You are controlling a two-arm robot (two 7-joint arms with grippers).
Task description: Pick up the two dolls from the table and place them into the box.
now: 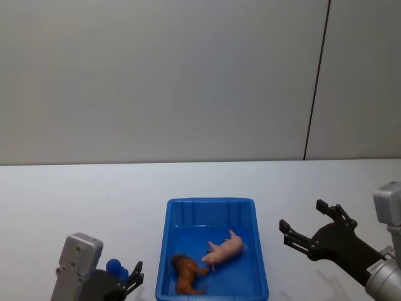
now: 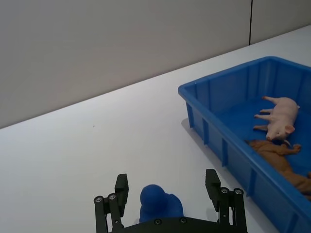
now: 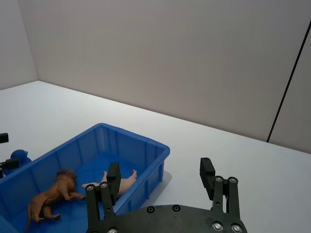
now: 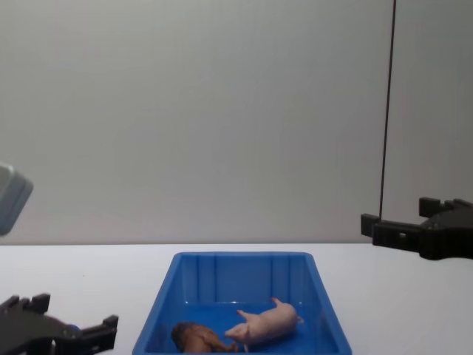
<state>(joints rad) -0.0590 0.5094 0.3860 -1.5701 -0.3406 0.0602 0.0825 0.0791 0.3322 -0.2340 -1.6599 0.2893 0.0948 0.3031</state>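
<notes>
1. Inside the bright blue rectangular plastic box [image 1: 212, 207] with sloping ribbed walls lie 2 of the 3 dolls: the pale pink toy pig [image 1: 224, 249] on its side near the middle, and the shaggy reddish-brown four-legged toy animal [image 1: 187, 274] at about 7 o'clock from it in the head view, the pig's snout touching or almost touching it.
2. The pig's long axis runs from about 1 o'clock to 7 o'clock in the head view; the brown animal lies close to the box's near-left corner.
3. The left gripper [image 2: 170, 203] sits low over the white tabletop [image 1: 81, 200], at about 9 o'clock from the box's near end and clear of its rim, fingers spread with a blue doll between them.
4. The right gripper [image 1: 313, 229] hangs above the tabletop at about 3 o'clock from the box, released and empty.
5. Judged from this, the placing looks incomplete; the left arm has a doll left to reach for.
6. Bare tabletop lies open on both sides of the box, so each arm has room to draw back without crossing the rim.
</notes>
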